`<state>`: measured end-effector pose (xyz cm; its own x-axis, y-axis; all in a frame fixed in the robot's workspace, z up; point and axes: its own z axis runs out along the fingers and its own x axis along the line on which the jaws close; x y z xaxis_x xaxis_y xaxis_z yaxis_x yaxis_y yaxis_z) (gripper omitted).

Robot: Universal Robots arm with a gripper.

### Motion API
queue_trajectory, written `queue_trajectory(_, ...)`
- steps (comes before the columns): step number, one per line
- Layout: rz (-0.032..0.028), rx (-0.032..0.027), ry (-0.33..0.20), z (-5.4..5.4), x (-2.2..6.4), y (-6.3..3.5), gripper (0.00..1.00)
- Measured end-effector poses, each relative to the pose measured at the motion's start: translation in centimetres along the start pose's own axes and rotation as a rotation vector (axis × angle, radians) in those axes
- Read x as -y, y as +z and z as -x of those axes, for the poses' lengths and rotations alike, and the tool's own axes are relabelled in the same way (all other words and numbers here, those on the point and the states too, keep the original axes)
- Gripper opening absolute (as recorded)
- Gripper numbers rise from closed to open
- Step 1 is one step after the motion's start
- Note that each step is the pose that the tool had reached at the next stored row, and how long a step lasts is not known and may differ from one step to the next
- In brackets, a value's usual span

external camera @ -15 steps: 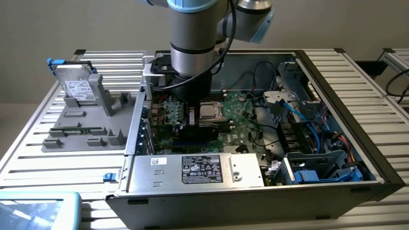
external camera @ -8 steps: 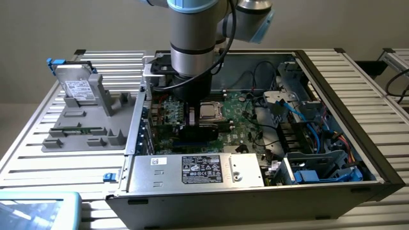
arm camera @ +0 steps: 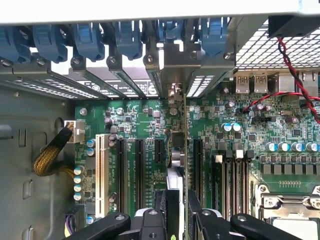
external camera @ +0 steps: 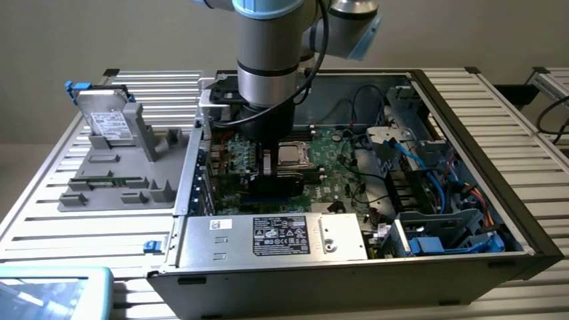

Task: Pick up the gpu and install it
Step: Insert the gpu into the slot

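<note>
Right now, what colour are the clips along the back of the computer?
Blue. The clips show best in the wrist view.

An open computer case [external camera: 462, 167] lies on a slatted metal table [external camera: 80, 220]. Inside are a green motherboard [arm camera: 140, 125], blue slot clips [arm camera: 90, 40] and a labelled power supply [external camera: 276, 237]. A silver hard drive [external camera: 111, 123] stands in a grey holder [external camera: 124, 170] outside the case.

Exterior view: even, soft overhead light, moderate brightness. The arm [external camera: 266, 60] casts shade over the motherboard [external camera: 311, 167] beneath it; the case [external camera: 462, 167] interior reads dim. Wrist view: brighter, washed-out glare along the case rim [arm camera: 150, 10]; the near gripper [arm camera: 175, 220] is slightly soft.
</note>
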<state>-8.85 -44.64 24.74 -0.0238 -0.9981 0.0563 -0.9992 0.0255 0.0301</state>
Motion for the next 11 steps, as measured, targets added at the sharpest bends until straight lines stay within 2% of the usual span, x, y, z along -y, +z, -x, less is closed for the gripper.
queue_trajectory(11, -0.0003, 0.0000, -0.005, -0.04, 0.00, 0.02, 0.28)
